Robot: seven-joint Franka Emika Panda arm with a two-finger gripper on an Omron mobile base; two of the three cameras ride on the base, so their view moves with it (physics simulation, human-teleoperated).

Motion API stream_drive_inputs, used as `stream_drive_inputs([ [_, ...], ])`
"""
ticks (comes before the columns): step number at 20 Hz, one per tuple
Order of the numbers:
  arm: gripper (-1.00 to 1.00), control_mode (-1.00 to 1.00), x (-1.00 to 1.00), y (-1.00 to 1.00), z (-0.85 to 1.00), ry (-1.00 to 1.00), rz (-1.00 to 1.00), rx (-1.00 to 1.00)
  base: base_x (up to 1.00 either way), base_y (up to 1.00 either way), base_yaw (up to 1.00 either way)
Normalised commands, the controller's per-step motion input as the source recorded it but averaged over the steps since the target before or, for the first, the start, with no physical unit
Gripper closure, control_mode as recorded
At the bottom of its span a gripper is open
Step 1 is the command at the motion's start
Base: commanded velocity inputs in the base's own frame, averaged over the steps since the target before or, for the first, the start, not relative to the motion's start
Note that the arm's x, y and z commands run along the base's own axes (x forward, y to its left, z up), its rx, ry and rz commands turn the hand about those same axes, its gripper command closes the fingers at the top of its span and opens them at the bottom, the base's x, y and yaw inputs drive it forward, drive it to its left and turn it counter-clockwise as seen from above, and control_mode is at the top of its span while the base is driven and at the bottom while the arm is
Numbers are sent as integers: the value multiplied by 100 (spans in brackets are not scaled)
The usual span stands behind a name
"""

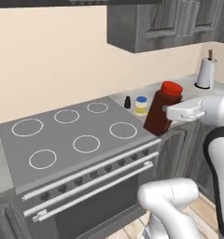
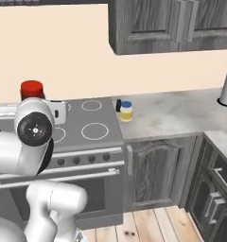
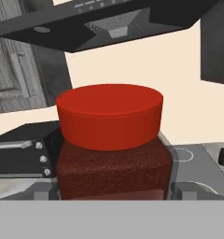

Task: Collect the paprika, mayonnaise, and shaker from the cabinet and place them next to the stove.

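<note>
Mayo jar [image 1: 141, 105] & shaker [image 1: 127, 102] crowd counter [image 2: 181, 113] by stove [image 1: 76, 135].

No text, brand or number is legible on anything here.

Paprika [image 1: 163, 108] is held tilted w/ base just above table [image 1: 188, 91] front edge, just right of stove [image 1: 76, 135]. My pincer [image 1: 172, 112] is at its right side. Mayonnaise [image 1: 141, 105] behind paprika, nr stove's back right corner; shaker [image 1: 127, 102] just left of mayonnaise. Paper roll [image 1: 206, 72] far right, back of table.
</note>
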Motion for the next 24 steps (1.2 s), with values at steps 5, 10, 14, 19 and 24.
stream_drive_inputs([
  [5, 100, 100, 0, 0, 0, 0, 0, 0, -13, 81, 34],
  [10, 100, 100, 0, 0, 0, 0, 0, 0, -5, 87, 27],
  [14, 100, 100, 0, 0, 0, 0, 0, 0, 13, 73, 28],
  [19, 100, 100, 0, 0, 0, 0, 0, 0, 49, 43, 24],
  [24, 100, 100, 0, 0, 0, 0, 0, 0, 72, 2, 16],
])
